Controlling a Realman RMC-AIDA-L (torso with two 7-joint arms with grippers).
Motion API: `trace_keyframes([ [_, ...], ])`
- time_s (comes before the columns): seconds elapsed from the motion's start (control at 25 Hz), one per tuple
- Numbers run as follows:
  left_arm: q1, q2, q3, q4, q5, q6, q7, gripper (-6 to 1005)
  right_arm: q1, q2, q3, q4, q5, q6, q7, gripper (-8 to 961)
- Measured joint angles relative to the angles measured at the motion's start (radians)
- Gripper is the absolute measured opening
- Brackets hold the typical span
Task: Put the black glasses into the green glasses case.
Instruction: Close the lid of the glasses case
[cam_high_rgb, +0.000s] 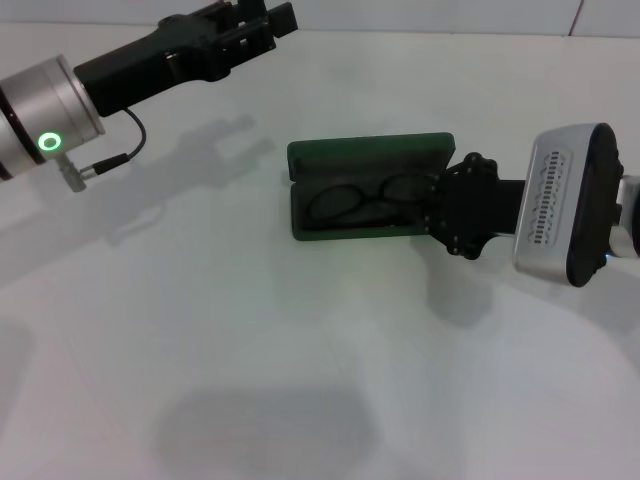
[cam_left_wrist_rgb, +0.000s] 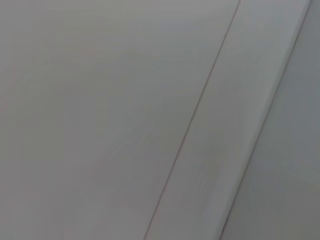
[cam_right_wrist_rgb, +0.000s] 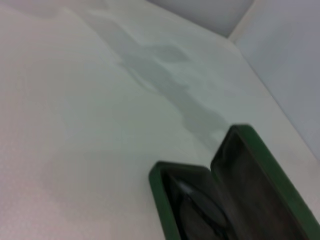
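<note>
From the head view, the right gripper (cam_high_rgb: 432, 208) is reaching in over the right end of the green glasses case (cam_high_rgb: 370, 156), which is lying open on the white table (cam_high_rgb: 300, 380) with its lid standing up at the back. The black glasses (cam_high_rgb: 362, 203) are resting inside the tray, one oval lens plain at the left, the right end hidden under the gripper. Whether the fingers are pinching the frame or parted I cannot tell, as the gripper's black body is covering them. The left gripper (cam_high_rgb: 262, 25) is hanging high over the far left of the table, well apart from the case, its fingers partly open and holding nothing.

The left wrist view is showing only bare pale surface with a thin seam.

The right wrist view is looking along the case (cam_right_wrist_rgb: 165, 200), green rim and dark lining showing, with the glasses (cam_right_wrist_rgb: 200, 215) dimly visible in the tray.

By my reading, the placing step is at its end; the next move calls for letting go cleanly and lifting away without dragging the frame out, then perhaps shutting the lid
</note>
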Motion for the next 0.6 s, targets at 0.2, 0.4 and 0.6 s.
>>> trace_keyframes([
  [0.2,-0.011,-0.005,0.000,0.000,0.000,-0.004,0.000,636,0.022,0.002,0.012,0.046,0.002,0.042,-0.001,224],
  [0.4,-0.012,-0.005,0.000,0.000,0.000,-0.012,0.000,637,0.009,0.001,0.017,0.025,0.014,0.009,-0.006,233],
  [0.6,-0.014,-0.003,0.000,0.000,0.003,-0.019,-0.001,637,-0.022,0.001,0.075,-0.015,0.023,-0.090,-0.008,242],
])
